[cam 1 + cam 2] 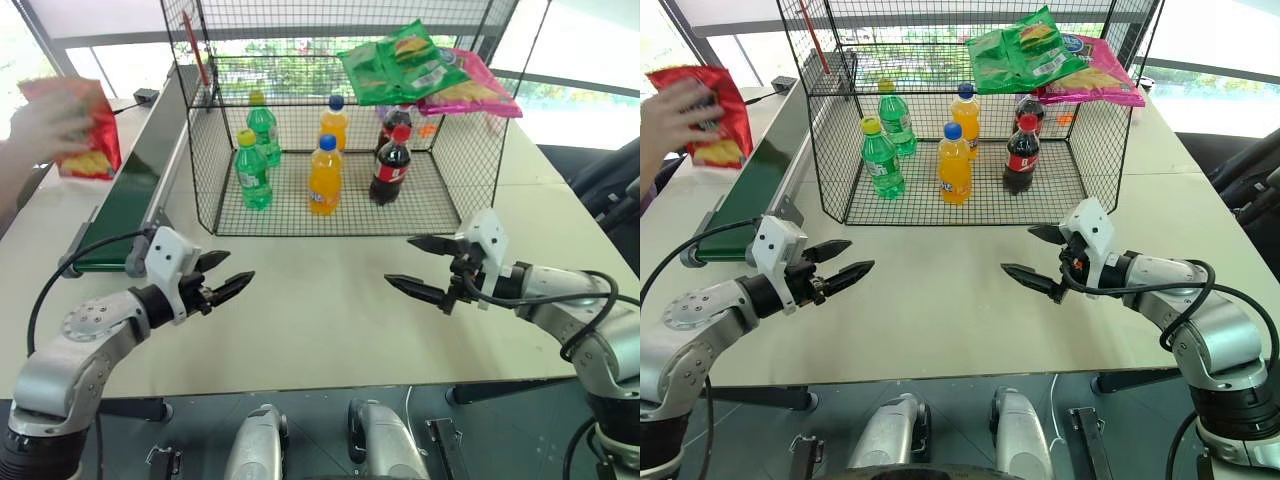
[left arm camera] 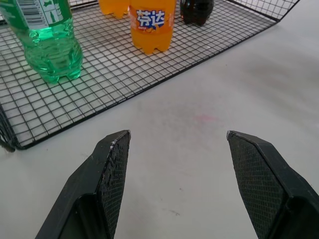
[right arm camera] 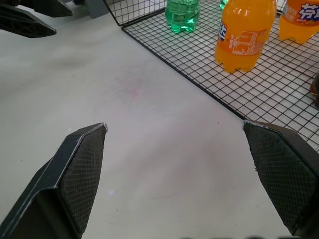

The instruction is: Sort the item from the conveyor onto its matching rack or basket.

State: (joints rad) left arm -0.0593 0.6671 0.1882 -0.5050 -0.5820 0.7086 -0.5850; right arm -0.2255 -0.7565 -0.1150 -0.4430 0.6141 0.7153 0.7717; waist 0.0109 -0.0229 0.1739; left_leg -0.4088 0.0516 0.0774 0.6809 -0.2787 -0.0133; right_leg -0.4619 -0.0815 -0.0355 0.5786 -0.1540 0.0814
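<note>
**Operator:** Where are my two grippers, and are they carrying anything?

**Describer:** Your left gripper [image 1: 222,276] hangs above the pale table [image 1: 320,310], in front of the near end of the conveyor [image 1: 125,205]. Its two black fingers are spread wide with bare table between them; they hold and touch nothing. Your right gripper [image 1: 418,266] mirrors it on the other side, fingers wider apart, empty, tips pointing toward the left one. The two are well apart, both just in front of the rack [image 1: 330,215].

**Operator:** And the red crisp bag?

**Describer:** The red crisp bag [image 1: 710,115] is in a person's hand [image 1: 675,115], held upright in the air at your far left, beside the conveyor and above the table. The hand is blurred, so I can't say exactly how it grips the bag.

**Operator:** What about the rack?

**Describer:** It stands beyond your grippers with its open side facing you. On its wire floor are two green bottles [image 1: 252,172], two orange bottles [image 1: 324,178] and two dark cola bottles [image 1: 390,168], all upright. On its upper shelf lie a green crisp bag [image 1: 395,62] and a pink crisp bag [image 1: 470,90], the green one partly over the pink.
</note>
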